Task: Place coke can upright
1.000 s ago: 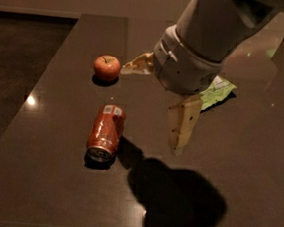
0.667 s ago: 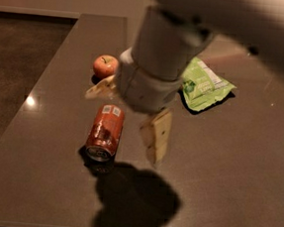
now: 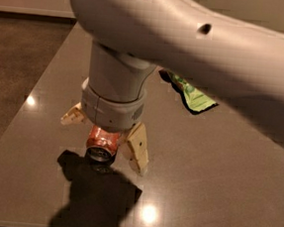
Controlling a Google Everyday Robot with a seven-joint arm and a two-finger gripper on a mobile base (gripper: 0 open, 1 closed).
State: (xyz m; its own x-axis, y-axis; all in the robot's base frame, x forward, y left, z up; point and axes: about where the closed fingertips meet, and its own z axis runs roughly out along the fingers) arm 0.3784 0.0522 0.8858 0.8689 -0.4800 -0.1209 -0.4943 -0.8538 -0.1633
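The coke can (image 3: 101,143) lies on its side on the dark table (image 3: 214,191), its silver end toward the camera. Only its near end shows; the rest is hidden under the gripper's wrist. My gripper (image 3: 105,138) hangs directly over the can, open, with one cream finger (image 3: 74,114) to the can's left and the other (image 3: 137,148) to its right. The fingers straddle the can without closing on it. The apple is hidden behind the arm.
A green snack bag (image 3: 193,96) lies on the table behind and to the right of the gripper, partly covered by the arm (image 3: 198,41). The table's left edge (image 3: 35,86) borders a dark floor. The arm's shadow (image 3: 95,196) falls in front of the can.
The gripper has moved left and down from beside the can to directly over it, its fingers now straddling the can. The arm now hides the apple.
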